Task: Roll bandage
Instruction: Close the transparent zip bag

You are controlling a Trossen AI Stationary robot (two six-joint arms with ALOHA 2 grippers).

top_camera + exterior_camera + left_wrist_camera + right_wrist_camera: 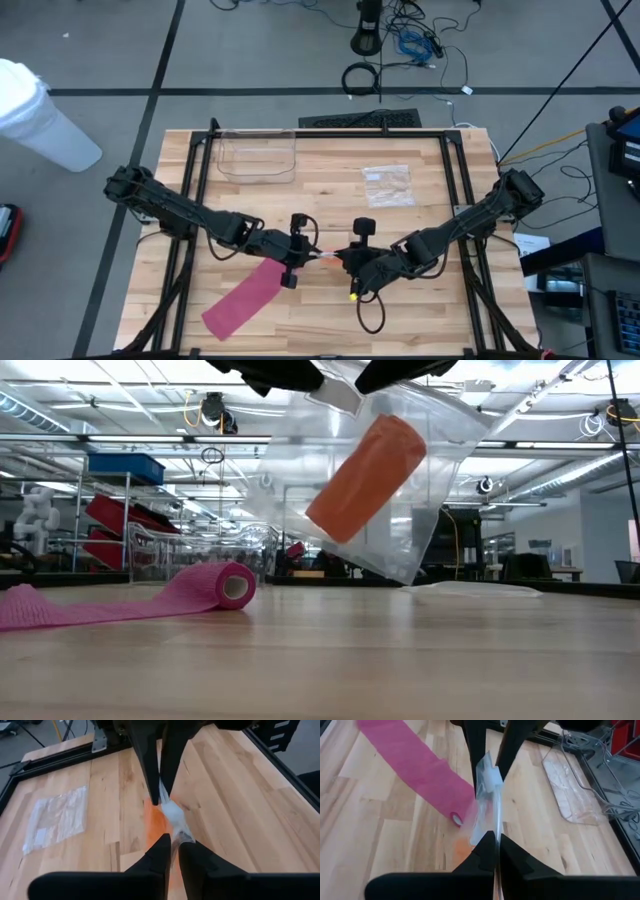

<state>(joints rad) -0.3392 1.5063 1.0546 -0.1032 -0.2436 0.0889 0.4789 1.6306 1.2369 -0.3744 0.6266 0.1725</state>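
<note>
A clear plastic bag (400,510) with an orange bandage roll (365,478) inside hangs above the middle of the table. My left gripper (312,255) and my right gripper (342,261) meet there tip to tip, each shut on the bag's top. A pink bandage (245,298) lies partly unrolled on the table at the near left. Its rolled end (235,585) rests on the wood just left of the bag, and its flat tail (410,760) runs toward the near left corner. My left gripper (171,840) pinches the bag's top edge (175,826) between its two fingers. It comes slanting down from the table's left. The bag hangs below it, clear of the table. My right gripper (496,836) pinches the same top edge (492,820) between its two fingers, slanting down from the table's right, opposite the left fingers. The bag hangs tilted below, the orange roll slanting inside it.
An empty clear bag (388,185) lies flat on the far right of the table. A clear plastic tray (258,155) stands at the far left. A black frame rail (200,170) runs around the table's sides and far edge.
</note>
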